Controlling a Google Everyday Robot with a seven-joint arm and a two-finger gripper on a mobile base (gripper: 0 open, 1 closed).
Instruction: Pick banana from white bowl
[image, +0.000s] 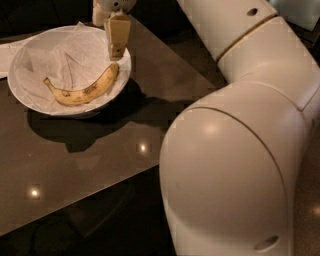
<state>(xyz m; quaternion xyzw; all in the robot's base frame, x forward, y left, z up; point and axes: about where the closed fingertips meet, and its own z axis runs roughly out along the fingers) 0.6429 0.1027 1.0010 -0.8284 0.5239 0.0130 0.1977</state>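
The white bowl (124, 74) is sitting on the worktop (100, 165) toward its far left corner, casting a dark shadow toward the near edge. The banana (82, 91) is lying inside the bowl on crinkled white paper (60, 55). It is curving upward at both ends, with its dark stem tip pointing to the worktop's left edge and its blunter end resting against the bowl's right wall. The tool (117, 50) is hanging over the bowl's far right rim, pointing downward, just above the banana's right end and not touching it. Whether the tool is apart or together cannot be told from this angle. A flat white paper sheet (5, 56) is lying beside the bowl at the left edge. The robot's large white arm (240, 150) is filling the space beyond the worktop's right edge.
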